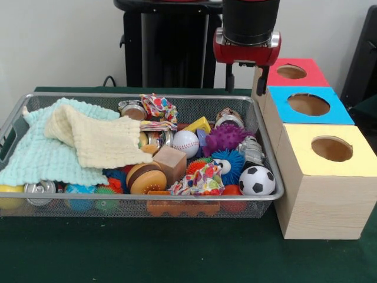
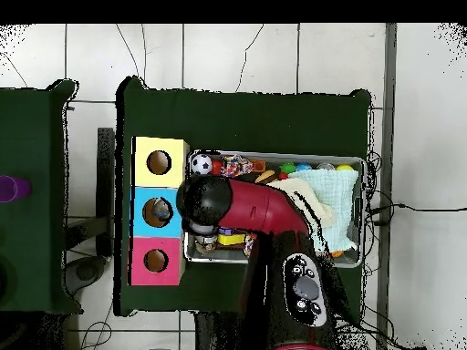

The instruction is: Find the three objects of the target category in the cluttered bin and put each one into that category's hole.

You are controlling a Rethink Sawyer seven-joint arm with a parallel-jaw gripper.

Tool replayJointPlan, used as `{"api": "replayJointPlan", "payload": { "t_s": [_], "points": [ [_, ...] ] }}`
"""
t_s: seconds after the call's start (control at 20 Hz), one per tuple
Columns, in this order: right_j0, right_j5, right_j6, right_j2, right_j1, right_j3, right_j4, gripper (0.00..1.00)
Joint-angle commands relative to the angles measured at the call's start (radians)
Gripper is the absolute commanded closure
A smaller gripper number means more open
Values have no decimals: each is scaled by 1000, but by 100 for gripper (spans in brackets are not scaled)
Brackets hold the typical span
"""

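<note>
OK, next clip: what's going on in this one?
A Sawyer arm's gripper hangs above the middle of the right end of a wire bin, holding nothing visible. The bin is crammed with balls, cans, spiky toys and cloths. Beside it stand three boxes with holes: red, blue and yellow.

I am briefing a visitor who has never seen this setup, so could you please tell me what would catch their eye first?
The wire bin crammed with bright toys, with pale cloths heaped over its left half in the front view. Beside it on the right stand three boxes with round holes, topped yellow, blue and red. The gripper hangs over the middle of the bin's right end.
</note>
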Motion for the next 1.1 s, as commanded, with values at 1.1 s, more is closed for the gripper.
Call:
{"api": "replayJointPlan", "payload": {
  "t_s": [1.1],
  "points": [
    [-117,-356,-38,191,303,80,-86,0]
  ]
}}
